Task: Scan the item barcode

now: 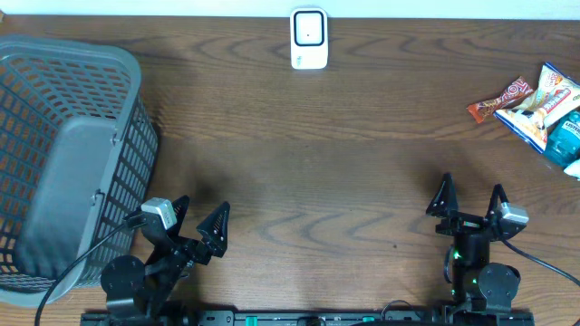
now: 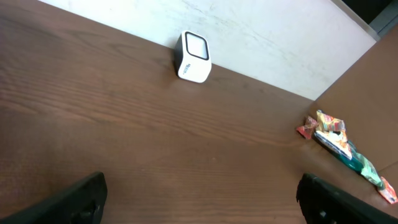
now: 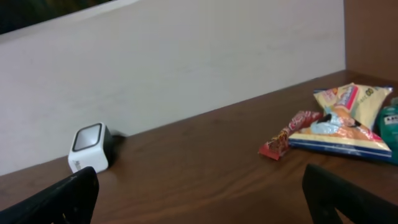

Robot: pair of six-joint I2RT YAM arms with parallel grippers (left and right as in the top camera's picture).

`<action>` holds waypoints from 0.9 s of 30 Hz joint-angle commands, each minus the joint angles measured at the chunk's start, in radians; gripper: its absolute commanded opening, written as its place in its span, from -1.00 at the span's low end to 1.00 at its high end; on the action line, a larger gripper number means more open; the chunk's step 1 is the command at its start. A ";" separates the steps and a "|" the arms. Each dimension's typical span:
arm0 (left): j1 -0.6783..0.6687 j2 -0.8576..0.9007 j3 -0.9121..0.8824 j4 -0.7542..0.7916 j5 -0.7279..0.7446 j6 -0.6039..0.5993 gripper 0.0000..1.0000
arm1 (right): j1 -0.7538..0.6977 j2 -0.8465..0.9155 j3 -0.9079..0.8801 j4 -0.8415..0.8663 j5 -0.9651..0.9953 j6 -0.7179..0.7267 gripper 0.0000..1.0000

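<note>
A small white barcode scanner (image 1: 308, 39) stands at the table's far edge, middle; it also shows in the left wrist view (image 2: 192, 57) and right wrist view (image 3: 91, 147). Snack packets lie in a pile at the far right: a red bar wrapper (image 1: 499, 99), a yellow-and-blue bag (image 1: 546, 106) and a teal packet (image 1: 569, 136). The right wrist view shows the red wrapper (image 3: 288, 134) and the bag (image 3: 348, 121). My left gripper (image 1: 194, 216) is open near the front left, nothing between its fingers. My right gripper (image 1: 469, 197) is open at the front right, well short of the snacks.
A large grey plastic basket (image 1: 63, 163) fills the left side of the table, right beside my left arm. A white wall (image 3: 186, 68) runs behind the scanner. Brown wood tabletop (image 1: 308, 172) lies between the grippers and the scanner.
</note>
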 commanded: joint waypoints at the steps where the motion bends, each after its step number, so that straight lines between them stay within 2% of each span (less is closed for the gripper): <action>1: 0.003 -0.005 0.000 0.001 0.006 0.002 0.96 | 0.009 -0.007 -0.001 -0.041 0.010 0.010 0.98; 5: 0.003 -0.005 0.000 0.001 0.006 0.002 0.96 | 0.009 -0.007 -0.001 -0.120 0.041 0.007 0.98; 13: 0.003 -0.005 0.000 0.001 0.006 0.002 0.95 | 0.010 -0.007 -0.001 -0.118 0.017 -0.074 0.99; 17: 0.003 -0.005 0.000 0.001 0.006 0.002 0.96 | 0.010 -0.007 -0.001 -0.123 -0.035 -0.159 0.99; 27: 0.003 -0.005 0.000 0.001 0.006 0.002 0.96 | 0.006 -0.006 -0.001 -0.124 -0.035 -0.148 0.98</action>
